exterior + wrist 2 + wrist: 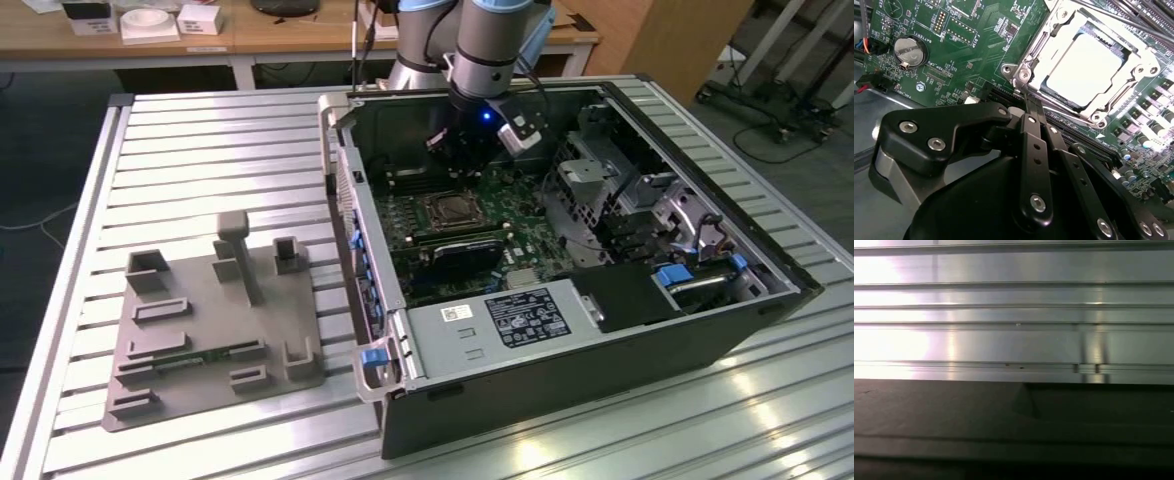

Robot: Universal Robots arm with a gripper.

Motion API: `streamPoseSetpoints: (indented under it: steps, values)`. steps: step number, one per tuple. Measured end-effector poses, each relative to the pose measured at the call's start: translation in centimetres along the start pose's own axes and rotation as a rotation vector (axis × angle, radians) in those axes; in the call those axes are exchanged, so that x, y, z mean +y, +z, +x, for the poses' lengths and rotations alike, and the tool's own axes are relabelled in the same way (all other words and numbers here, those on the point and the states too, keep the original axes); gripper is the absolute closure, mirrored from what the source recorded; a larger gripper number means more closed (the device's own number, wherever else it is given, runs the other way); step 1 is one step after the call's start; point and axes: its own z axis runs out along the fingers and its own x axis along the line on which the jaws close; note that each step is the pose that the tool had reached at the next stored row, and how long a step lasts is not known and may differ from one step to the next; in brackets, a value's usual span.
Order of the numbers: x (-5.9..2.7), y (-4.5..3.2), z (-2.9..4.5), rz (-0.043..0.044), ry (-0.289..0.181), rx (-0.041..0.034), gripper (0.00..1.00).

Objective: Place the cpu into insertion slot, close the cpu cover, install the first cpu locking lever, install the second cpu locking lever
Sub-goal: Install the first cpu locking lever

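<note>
The cpu (1081, 67) lies flat in the insertion slot (453, 211), its silvery top showing through the window of the cpu cover (1140, 71). The cover is folded down over the chip. A thin metal lever rod (1124, 22) runs along the far side of the socket. My gripper (1030, 101) has its two black fingers (1036, 150) pressed together with nothing between them, tips right at the near corner of the socket frame. In the exterior view the gripper (463, 158) hangs inside the open computer case (561, 400), just behind the socket.
A grey power supply box (527, 315) and a black card (454, 257) sit in front of the socket. A coin battery (908, 50) sits on the green board. A grey fixture plate (214, 320) lies on the slatted metal table (1014, 340) at the exterior view's left.
</note>
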Motion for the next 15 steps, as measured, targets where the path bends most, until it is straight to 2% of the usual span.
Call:
streamPoseSetpoints:
  steps: [15]
  values:
    - [0.0, -0.12, 0.0, 0.0013, 0.002, 0.0, 0.9]
